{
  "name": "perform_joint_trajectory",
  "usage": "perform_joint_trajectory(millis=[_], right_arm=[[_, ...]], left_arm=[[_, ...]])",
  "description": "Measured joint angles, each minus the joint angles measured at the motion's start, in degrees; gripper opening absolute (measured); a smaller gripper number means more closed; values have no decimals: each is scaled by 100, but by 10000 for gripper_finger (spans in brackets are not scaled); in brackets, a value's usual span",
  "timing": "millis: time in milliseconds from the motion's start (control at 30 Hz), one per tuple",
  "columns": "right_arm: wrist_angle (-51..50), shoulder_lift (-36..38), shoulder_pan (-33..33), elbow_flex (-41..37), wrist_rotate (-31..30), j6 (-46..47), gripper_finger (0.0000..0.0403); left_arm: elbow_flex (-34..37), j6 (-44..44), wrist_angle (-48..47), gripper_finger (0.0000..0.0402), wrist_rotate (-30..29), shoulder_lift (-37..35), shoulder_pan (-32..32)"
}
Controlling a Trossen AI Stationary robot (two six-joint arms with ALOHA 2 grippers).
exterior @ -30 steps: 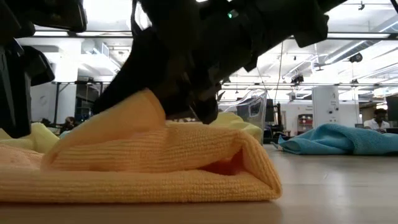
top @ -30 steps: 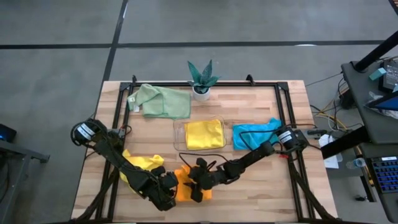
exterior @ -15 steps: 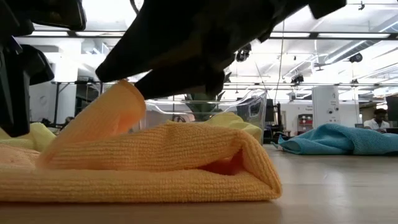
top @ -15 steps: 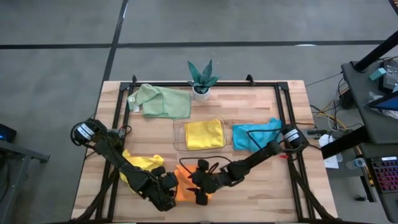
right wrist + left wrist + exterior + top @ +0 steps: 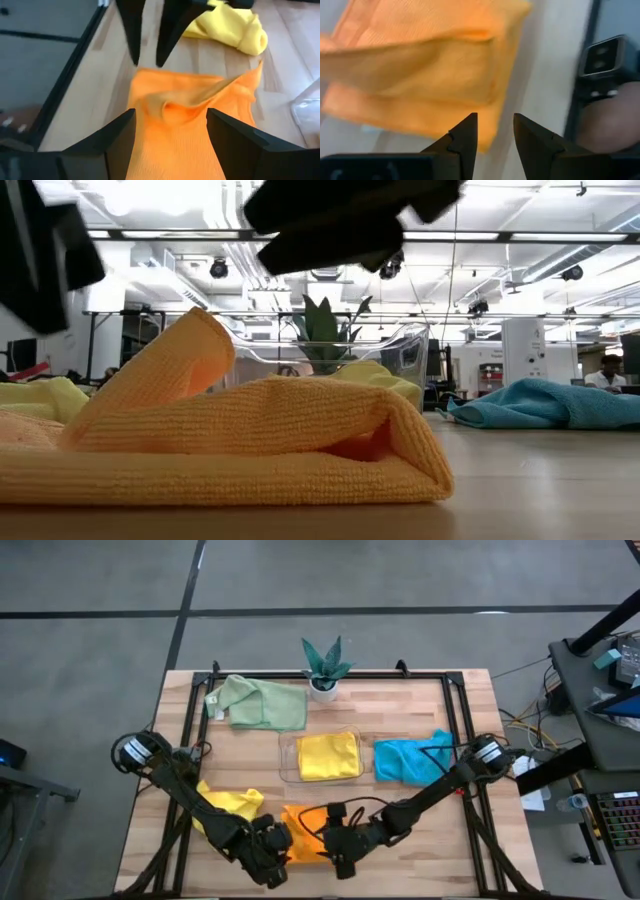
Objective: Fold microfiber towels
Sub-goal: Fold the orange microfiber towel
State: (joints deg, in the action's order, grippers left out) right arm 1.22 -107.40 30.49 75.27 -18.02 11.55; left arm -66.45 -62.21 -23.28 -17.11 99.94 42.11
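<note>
Five towels lie on the table (image 5: 420, 830), and the one in hand is the orange towel (image 5: 305, 845), at the near edge in front of the clear tray (image 5: 288, 755), which holds a folded yellow towel (image 5: 328, 754). A second yellow towel (image 5: 232, 808) sits crumpled just left of the orange one, the teal towel (image 5: 408, 757) lies right of the tray, and the pale green towel (image 5: 262, 704) lies behind the tray, beside the potted plant (image 5: 324, 668). The orange towel is doubled over, but one flap stands up in a ridge instead of lying flat. The right gripper (image 5: 170, 131) hangs above the orange towel with its fingers partly open, holding nothing. The left gripper (image 5: 494, 134) hovers at the towel's left edge, fingers a narrow gap apart and nothing between them. The risk, as I judge it, is that raised flap: with neither gripper on the cloth, it may spring back and undo the fold, and a gripper coming down carelessly could drag the soft layers askew or push the orange towel into the yellow one beside it.
</note>
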Motion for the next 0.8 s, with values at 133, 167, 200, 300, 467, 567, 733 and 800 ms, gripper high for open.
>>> perform_joint_trajectory(millis=[133, 167, 200, 300, 467, 567, 733, 800], right_arm=[[-223, 137, 184, -174, 0, -295, 232], [-224, 137, 227, -214, 0, -338, 232], [-251, 137, 265, -260, 0, -354, 231], [-195, 73, 350, -384, -7, -368, 226], [85, 56, 456, -630, -46, -369, 219], [435, 56, 493, -746, -40, -396, 219], [946, 48, 488, -940, -42, -461, 219], [1072, 47, 484, -986, -44, -480, 219]], left_arm=[[-142, 410, 112, 111, -620, 0, 1], [-164, 441, 109, 111, -897, 0, -9], [-173, 452, 138, 111, -1187, 0, -24], [-156, 460, 182, 111, -1791, 6, -74], [-147, 706, 288, 126, -1839, 11, -86], [-146, 1024, 580, 154, -1829, 15, -92], [-144, 1336, 936, 199, -1847, 286, -178], [-153, 1323, 935, 204, -1842, 441, -205]])
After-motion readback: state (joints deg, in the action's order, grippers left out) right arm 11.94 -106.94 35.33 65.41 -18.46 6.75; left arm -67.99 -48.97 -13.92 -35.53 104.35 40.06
